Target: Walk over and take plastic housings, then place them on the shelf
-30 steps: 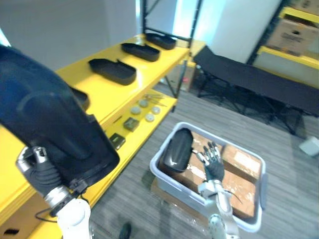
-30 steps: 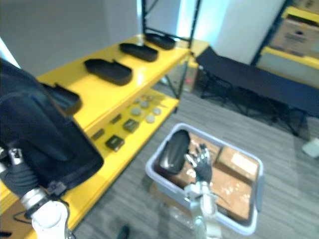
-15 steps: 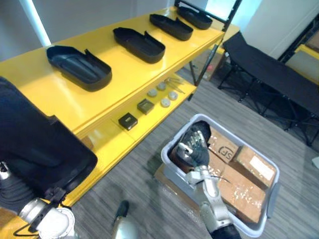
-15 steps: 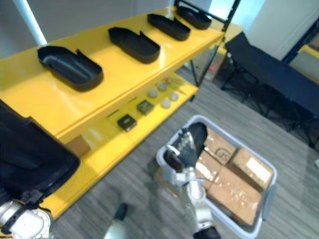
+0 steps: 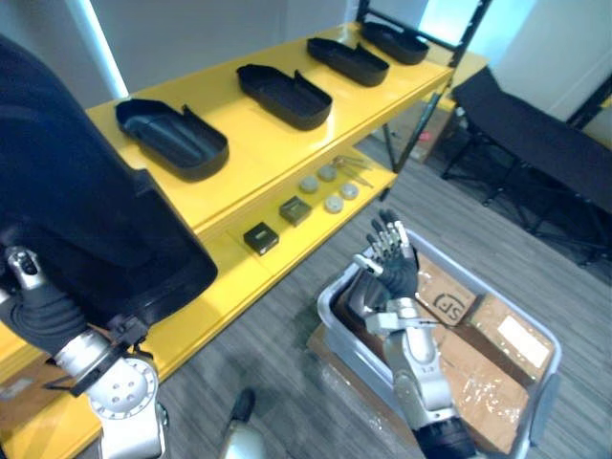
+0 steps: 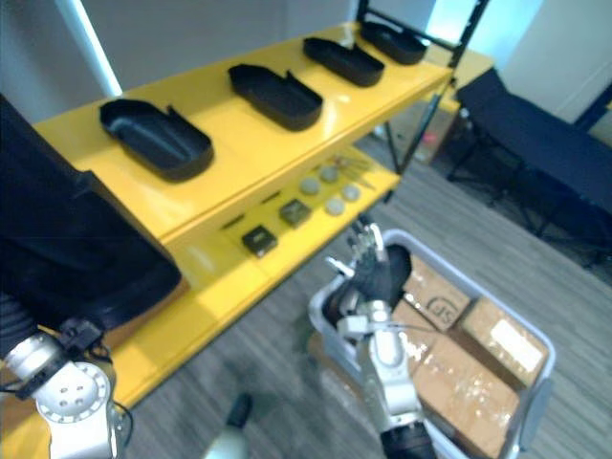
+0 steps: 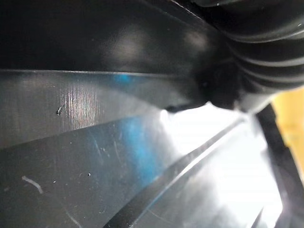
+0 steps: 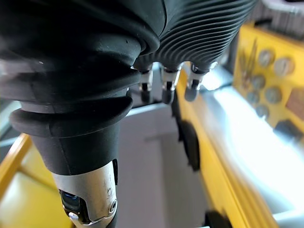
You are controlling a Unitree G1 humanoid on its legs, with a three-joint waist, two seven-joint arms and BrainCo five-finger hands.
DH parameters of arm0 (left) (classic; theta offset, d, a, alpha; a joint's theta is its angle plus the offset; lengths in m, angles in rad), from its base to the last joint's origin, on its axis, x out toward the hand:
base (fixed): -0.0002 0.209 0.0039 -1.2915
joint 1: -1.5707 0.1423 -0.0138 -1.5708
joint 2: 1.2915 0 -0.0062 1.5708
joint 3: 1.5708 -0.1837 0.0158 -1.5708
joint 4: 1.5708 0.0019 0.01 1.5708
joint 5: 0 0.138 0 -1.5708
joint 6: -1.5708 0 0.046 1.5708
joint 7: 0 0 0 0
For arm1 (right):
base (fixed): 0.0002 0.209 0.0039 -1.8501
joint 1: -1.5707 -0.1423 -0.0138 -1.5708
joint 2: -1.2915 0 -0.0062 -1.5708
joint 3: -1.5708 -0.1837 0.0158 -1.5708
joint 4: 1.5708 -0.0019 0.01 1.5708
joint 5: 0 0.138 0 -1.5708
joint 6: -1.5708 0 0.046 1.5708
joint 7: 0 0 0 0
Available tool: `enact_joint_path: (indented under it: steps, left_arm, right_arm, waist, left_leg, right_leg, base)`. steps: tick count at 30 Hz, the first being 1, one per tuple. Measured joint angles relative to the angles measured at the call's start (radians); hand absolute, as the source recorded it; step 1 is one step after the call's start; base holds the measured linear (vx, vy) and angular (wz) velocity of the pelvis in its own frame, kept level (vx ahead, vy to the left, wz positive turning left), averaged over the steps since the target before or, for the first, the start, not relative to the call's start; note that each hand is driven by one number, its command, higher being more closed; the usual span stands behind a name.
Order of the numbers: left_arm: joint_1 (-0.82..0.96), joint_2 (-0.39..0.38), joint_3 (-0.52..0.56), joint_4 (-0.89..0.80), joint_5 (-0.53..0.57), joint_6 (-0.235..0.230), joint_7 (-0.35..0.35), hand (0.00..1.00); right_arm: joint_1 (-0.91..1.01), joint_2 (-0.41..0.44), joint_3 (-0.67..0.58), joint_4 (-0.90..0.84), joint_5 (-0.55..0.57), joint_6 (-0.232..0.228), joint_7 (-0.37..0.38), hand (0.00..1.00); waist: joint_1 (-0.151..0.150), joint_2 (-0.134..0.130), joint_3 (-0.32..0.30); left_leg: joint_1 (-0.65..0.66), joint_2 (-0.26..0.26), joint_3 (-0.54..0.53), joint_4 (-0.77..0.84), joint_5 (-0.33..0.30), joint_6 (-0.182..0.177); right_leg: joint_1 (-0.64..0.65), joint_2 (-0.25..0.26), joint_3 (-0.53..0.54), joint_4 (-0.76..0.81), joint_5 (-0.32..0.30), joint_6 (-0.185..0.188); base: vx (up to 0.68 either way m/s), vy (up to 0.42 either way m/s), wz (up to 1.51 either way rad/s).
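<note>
A: Big black shape close on the robot's left, that's the held housing (image 5: 86, 191), and it runs off the frame at the top and side, so we lose its full outline

B: And the left hand (image 5: 40, 314) shows just its ribbed cover below the shell and a silver fingertip against it. The other fingers are mostly out of sight, so I can't tell whether they're clamped. The left wrist view gives glossy black plastic right up against the lens

A: Over to the right hand (image 5: 392, 271): raised above the grey bin (image 5: 331, 308), fingers straight and fanned apart, nothing in them

B: Behind that palm there's a housing in the bin (image 6: 400, 258), mostly hidden, lying beside the cardboard boxes (image 5: 497, 333). Too covered to call its heading

A: And the held one?

B: Domed outer face towards the head camera, the visible part sloping from upper left down over the near end of the yellow shelf (image 5: 251, 143). With the ends cropped, I can't give its true long axis

A: On the top board, four more, hollow side up: first shelf housing (image 5: 172, 139), second shelf housing (image 5: 284, 96), third shelf housing (image 5: 347, 60), fourth shelf housing (image 5: 395, 42). They lie parallel, spaced apart, with their long axes across the board

B: The lower board carries small round discs (image 5: 325, 186) and two little dark boxes (image 5: 260, 237)
</note>
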Motion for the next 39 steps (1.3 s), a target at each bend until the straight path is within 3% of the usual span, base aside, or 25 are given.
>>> enact_joint_path:
  steps: [3, 5, 11, 12, 13, 14, 15, 16, 18, 20, 22, 28, 30, 32, 33, 34, 35, 36, 37, 39]
  left_arm:
    - [0.040, -0.003, -0.031, -0.008, 0.000, -0.010, -0.039, 1.00]
    - [0.064, -0.003, -0.027, -0.024, -0.001, -0.025, -0.049, 1.00]
    - [0.127, -0.004, -0.027, -0.053, -0.007, -0.030, -0.092, 1.00]
    - [0.132, -0.006, -0.040, -0.053, -0.008, -0.030, -0.104, 1.00]
    - [0.132, -0.006, -0.047, -0.052, -0.008, -0.030, -0.107, 1.00]
    - [0.124, -0.006, -0.068, -0.052, -0.009, -0.030, -0.113, 1.00]
    - [0.119, -0.007, -0.082, -0.052, -0.009, -0.030, -0.122, 1.00]
    - [0.120, -0.007, -0.099, -0.051, -0.009, -0.031, -0.133, 1.00]
    - [0.121, -0.007, -0.107, -0.051, -0.009, -0.041, -0.147, 1.00]
    - [0.120, -0.005, -0.104, -0.051, -0.009, -0.043, -0.150, 1.00]
    - [0.120, -0.003, -0.085, -0.050, -0.009, -0.042, -0.162, 1.00]
    - [0.096, 0.007, -0.071, -0.043, -0.009, -0.050, -0.180, 1.00]
    - [0.096, 0.008, -0.070, -0.043, -0.008, -0.050, -0.181, 1.00]
    - [0.092, 0.010, -0.070, -0.044, -0.008, -0.051, -0.181, 1.00]
    - [0.079, 0.009, -0.073, -0.038, -0.008, -0.051, -0.183, 1.00]
    - [0.066, 0.016, -0.073, -0.027, -0.008, -0.050, -0.185, 1.00]
    - [0.061, 0.028, -0.073, -0.020, -0.008, -0.050, -0.185, 1.00]
    - [0.040, 0.078, -0.082, 0.000, -0.008, -0.049, -0.183, 1.00]
    - [0.016, 0.101, -0.090, 0.022, -0.008, -0.048, -0.181, 1.00]
    - [-0.013, 0.122, -0.114, 0.049, -0.007, -0.046, -0.180, 1.00]
  right_arm:
    - [0.040, -0.015, -0.028, -0.002, 0.002, 0.000, 0.004, 0.00]
    - [0.040, -0.013, -0.028, -0.017, 0.003, 0.000, 0.009, 0.00]
    - [0.012, 0.011, 0.034, -0.009, 0.033, -0.003, 0.072, 0.00]
    - [0.006, 0.017, 0.042, 0.015, 0.035, -0.011, 0.090, 0.00]
    - [0.006, 0.017, 0.045, 0.024, 0.035, -0.011, 0.090, 0.00]
    - [0.012, 0.010, 0.047, 0.026, 0.035, -0.011, 0.090, 0.00]
    - [0.011, -0.002, 0.051, 0.025, 0.035, -0.011, 0.090, 0.00]
    - [0.014, -0.023, 0.057, 0.024, 0.035, -0.011, 0.092, 0.00]
    - [0.015, -0.030, 0.058, 0.022, 0.034, -0.011, 0.094, 0.00]
    - [0.013, -0.008, 0.060, 0.020, 0.030, -0.011, 0.103, 0.00]
    - [-0.012, 0.019, 0.078, 0.021, 0.029, -0.009, 0.110, 0.00]
    - [-0.042, 0.013, 0.085, 0.020, 0.026, -0.010, 0.108, 0.00]
    - [-0.044, 0.015, 0.079, 0.019, 0.021, -0.010, 0.108, 0.00]
    - [-0.042, 0.020, 0.066, 0.019, 0.018, -0.010, 0.108, 0.00]
    - [-0.039, 0.019, 0.056, 0.017, 0.009, -0.009, 0.106, 0.00]
    - [-0.029, 0.018, 0.039, 0.016, -0.001, -0.007, 0.104, 0.00]
    - [-0.023, 0.020, 0.031, 0.014, -0.008, -0.006, 0.102, 0.00]
    - [-0.012, 0.028, 0.014, 0.008, -0.031, -0.004, 0.089, 0.00]
    - [-0.003, 0.038, 0.003, -0.006, -0.040, -0.004, 0.083, 0.00]
    - [0.024, 0.038, -0.012, -0.048, -0.059, -0.006, 0.080, 0.00]
  waist:
    - [-0.002, 0.042, -0.008]
    - [0.002, 0.054, -0.014]
    - [0.010, 0.057, -0.018]
    - [0.004, 0.060, -0.019]
    - [-0.001, 0.059, -0.020]
    - [-0.014, 0.058, -0.022]
    - [-0.027, 0.065, -0.022]
    - [-0.028, 0.080, -0.031]
    - [-0.014, 0.103, -0.046]
    - [-0.005, 0.095, -0.050]
    - [-0.003, 0.075, -0.038]
    - [-0.014, 0.071, -0.036]
    - [-0.009, 0.066, -0.036]
    - [-0.007, 0.044, -0.035]
    - [-0.023, 0.044, -0.036]
    - [-0.033, 0.045, -0.033]
    - [-0.042, 0.047, -0.030]
    - [-0.076, 0.063, -0.018]
    - [-0.094, 0.062, -0.017]
    - [-0.114, 0.062, -0.017]
  left_leg:
    - [0.030, 0.008, -0.023, -0.047, 0.039, 0.001]
    - [0.031, 0.007, -0.033, -0.046, 0.039, 0.001]
    - [0.029, -0.017, -0.097, -0.045, 0.059, -0.007]
    - [0.019, -0.028, -0.114, -0.050, 0.076, 0.007]
    - [0.011, -0.034, -0.084, -0.057, 0.080, 0.047]
    - [-0.022, -0.018, 0.083, -0.049, 0.063, 0.179]
    - [-0.044, 0.010, 0.218, -0.031, 0.058, 0.198]
    - [-0.058, 0.039, 0.333, -0.022, 0.071, 0.181]
    - [-0.072, 0.041, 0.359, -0.019, 0.113, 0.125]
    - [-0.078, 0.028, 0.384, -0.012, 0.115, 0.116]
    - [-0.090, 0.022, 0.427, 0.033, 0.078, 0.127]
    - [-0.194, 0.056, 0.456, 0.317, -0.093, 0.131]
    - [-0.222, 0.064, 0.469, 0.404, -0.167, 0.137]
    - [-0.217, 0.038, 0.495, 0.436, -0.216, 0.146]
    - [-0.211, 0.018, 0.484, 0.445, -0.241, 0.156]
    - [-0.174, 0.001, 0.470, 0.407, -0.245, 0.159]
    - [-0.140, -0.007, 0.461, 0.374, -0.242, 0.162]
    - [-0.068, -0.009, 0.412, 0.295, -0.231, 0.168]
    - [-0.023, -0.010, 0.382, 0.254, -0.221, 0.181]
    - [0.066, -0.014, 0.350, 0.191, -0.208, 0.169]
  right_leg:
    - [0.055, 0.027, -0.074, 0.001, -0.020, -0.005]
    - [0.066, 0.032, -0.091, 0.006, -0.028, -0.003]
    - [0.089, 0.026, -0.152, 0.051, -0.066, 0.004]
    - [0.088, 0.021, -0.188, 0.083, -0.086, 0.005]
    - [0.089, 0.015, -0.211, 0.094, -0.093, 0.005]
    - [0.091, 0.008, -0.261, 0.097, -0.094, 0.009]
    - [0.101, 0.010, -0.289, 0.091, -0.087, 0.020]
    - [0.106, 0.012, -0.312, 0.083, -0.082, 0.027]
    - [0.108, 0.012, -0.319, 0.061, -0.073, 0.042]
    - [0.105, -0.004, -0.310, 0.026, -0.057, 0.047]
    - [0.103, -0.021, -0.268, -0.018, -0.022, 0.046]
    - [0.110, -0.042, -0.241, -0.035, -0.004, 0.068]
    - [0.110, -0.061, -0.237, -0.027, -0.026, 0.029]
    - [0.101, -0.114, -0.234, 0.038, -0.057, -0.032]
    - [0.075, -0.153, -0.224, 0.162, -0.039, -0.064]
    - [-0.009, -0.207, -0.158, 0.368, 0.027, -0.149]
    - [-0.059, -0.225, -0.107, 0.472, 0.105, -0.192]
    - [-0.165, -0.196, 0.051, 0.681, 0.128, -0.142]
    - [-0.220, -0.154, 0.106, 0.763, 0.061, -0.122]
    - [-0.270, -0.085, 0.129, 0.742, -0.022, -0.125]
  base:
    - [-0.06, -0.088, 0.74]
    - [-0.03, -0.019, 0.35]
    - [-0.01, -0.007, 0.36]
    - [-0.03, -0.015, 0.64]
    - [-0.05, 0.012, 1.09]
    - [-0.04, 0.028, 1.13]
    - [-0.03, 0.045, 1.21]
    - [0.00, 0.036, 0.76]
    - [0.04, 0.091, 0.24]
    - [0.06, 0.121, -0.15]
    - [0.06, 0.073, -0.43]
    - [0.04, 0.060, -0.23]
    - [0.10, 0.125, -0.18]
    - [0.15, 0.145, 0.09]
    - [0.27, 0.258, 0.40]
    - [0.33, 0.312, 0.46]
    - [0.39, 0.299, 0.56]
    - [0.42, 0.176, 0.70]
    - [0.35, 0.121, 0.79]
    - [0.40, 0.034, 0.72]
